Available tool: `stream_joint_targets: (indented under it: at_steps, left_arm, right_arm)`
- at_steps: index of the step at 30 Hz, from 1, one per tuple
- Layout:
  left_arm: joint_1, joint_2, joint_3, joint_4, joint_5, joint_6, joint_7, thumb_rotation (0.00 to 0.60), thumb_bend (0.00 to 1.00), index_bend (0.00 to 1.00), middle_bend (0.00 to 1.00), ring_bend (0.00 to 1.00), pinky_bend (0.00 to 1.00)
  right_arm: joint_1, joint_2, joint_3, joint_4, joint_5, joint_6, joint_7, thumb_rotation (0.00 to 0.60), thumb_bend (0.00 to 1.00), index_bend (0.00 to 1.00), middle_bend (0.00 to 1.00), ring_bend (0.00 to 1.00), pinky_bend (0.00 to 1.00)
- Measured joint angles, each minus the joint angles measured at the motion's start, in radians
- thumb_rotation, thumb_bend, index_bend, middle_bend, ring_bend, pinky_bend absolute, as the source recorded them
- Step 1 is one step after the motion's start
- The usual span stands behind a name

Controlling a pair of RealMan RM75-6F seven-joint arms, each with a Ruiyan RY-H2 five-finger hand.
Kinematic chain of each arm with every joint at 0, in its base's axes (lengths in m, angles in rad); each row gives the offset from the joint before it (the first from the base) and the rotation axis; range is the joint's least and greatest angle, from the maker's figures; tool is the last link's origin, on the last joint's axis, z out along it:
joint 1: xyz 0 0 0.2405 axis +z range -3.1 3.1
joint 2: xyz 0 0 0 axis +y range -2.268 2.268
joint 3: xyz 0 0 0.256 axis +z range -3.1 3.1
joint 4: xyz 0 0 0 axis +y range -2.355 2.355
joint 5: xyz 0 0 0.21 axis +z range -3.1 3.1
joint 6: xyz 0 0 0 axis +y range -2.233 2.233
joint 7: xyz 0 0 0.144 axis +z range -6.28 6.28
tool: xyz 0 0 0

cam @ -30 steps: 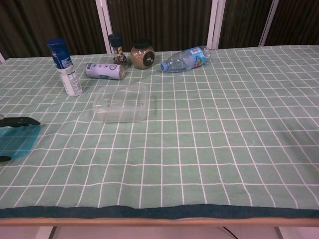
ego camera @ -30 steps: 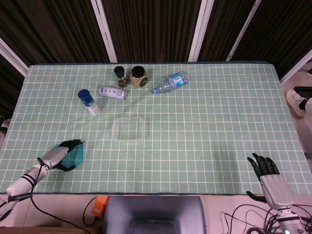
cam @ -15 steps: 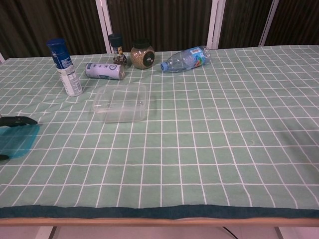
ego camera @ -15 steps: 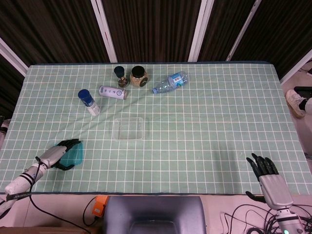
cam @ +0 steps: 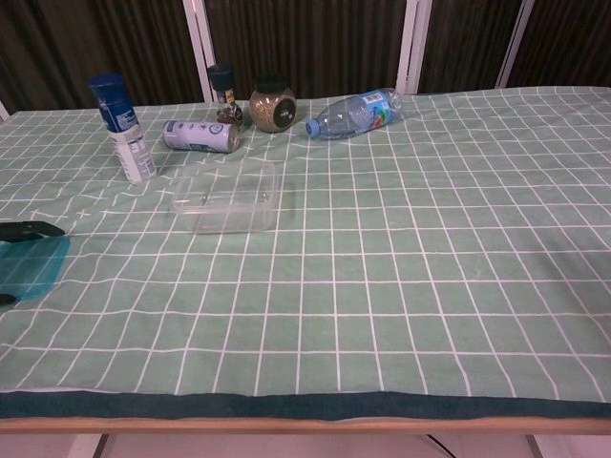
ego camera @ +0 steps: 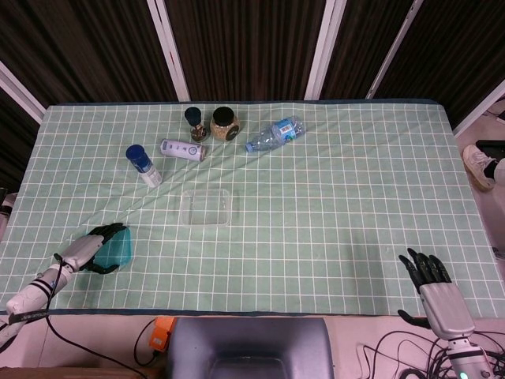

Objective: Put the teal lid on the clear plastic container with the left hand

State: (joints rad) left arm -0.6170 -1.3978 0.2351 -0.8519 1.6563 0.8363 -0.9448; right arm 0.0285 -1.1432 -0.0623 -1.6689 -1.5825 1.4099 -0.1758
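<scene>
- The left hand (ego camera: 93, 249) sits at the lower left of the head view, its dark fingers curled around the teal lid (ego camera: 117, 248), which it grips at the near-left part of the table (ego camera: 331, 197).
- In the chest view only the tips of that hand's fingers (cam: 33, 228) show at the left edge, lying over the top edge of the teal lid (cam: 29, 267); the rest of the hand is cut off by the frame.
- The clear plastic container (ego camera: 206, 208) stands open on the green checked cloth, a little left of the centre of the head view and well apart from the lid, up and to the right of it.
- In the chest view the container (cam: 227, 197) lies in the upper left part of the frame, right of the lid.
- The right hand (ego camera: 430, 280) is at the lower right of the head view, fingers spread and holding nothing, at the near edge of the table; the chest view does not show it.
- Along the far side of the table, in the upper left of the head view, stand a blue-capped white bottle (ego camera: 144, 164), a white can (ego camera: 182, 149) lying on its side, a small dark-capped jar (ego camera: 194, 122) and a round jar with a black lid (ego camera: 224, 124).
- Just right of these a clear water bottle (ego camera: 274, 133) with a blue cap lies on its side.
</scene>
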Motion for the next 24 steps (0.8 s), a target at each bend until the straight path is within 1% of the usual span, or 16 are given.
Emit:
stream_joint_targets:
  at_steps: [1, 3, 7, 13, 17, 24]
  left_arm:
    - [0.001, -0.001, 0.0, 0.0, 0.001, 0.005, -0.002, 0.6, 0.28, 0.0, 0.0, 0.47, 0.54]
    - [0.005, -0.001, 0.001, 0.0, 0.005, 0.019, -0.005, 0.6, 0.28, 0.0, 0.0, 0.53, 0.59]
    - [0.011, 0.001, 0.002, -0.006, 0.008, 0.039, 0.004, 0.6, 0.29, 0.0, 0.01, 0.6, 0.65]
    - [0.019, 0.004, -0.008, -0.013, 0.002, 0.06, 0.035, 0.6, 0.29, 0.0, 0.03, 0.64, 0.67]
    - [0.028, 0.009, -0.024, -0.023, -0.009, 0.086, 0.068, 0.6, 0.29, 0.0, 0.05, 0.65, 0.69]
    - [0.039, 0.044, -0.044, -0.085, -0.024, 0.116, 0.113, 0.6, 0.29, 0.0, 0.05, 0.67, 0.7]
  right_arm:
    - [0.0, 0.0, 0.0, 0.0, 0.0, 0.0, 0.0, 0.6, 0.29, 0.0, 0.0, 0.0, 0.0]
    - [0.001, 0.0, -0.001, 0.0, -0.002, -0.001, 0.002, 0.6, 0.29, 0.0, 0.0, 0.0, 0.0]
    - [0.0, 0.001, -0.002, 0.0, -0.005, 0.001, 0.004, 0.6, 0.29, 0.0, 0.0, 0.0, 0.0]
    - [0.0, 0.003, -0.003, -0.001, -0.006, 0.002, 0.007, 0.6, 0.29, 0.0, 0.0, 0.0, 0.0]
    - [0.001, 0.003, -0.003, 0.0, -0.007, 0.002, 0.009, 0.6, 0.29, 0.0, 0.0, 0.0, 0.0]
    - [0.002, 0.004, -0.003, -0.002, -0.006, 0.0, 0.009, 0.6, 0.29, 0.0, 0.0, 0.0, 0.0]
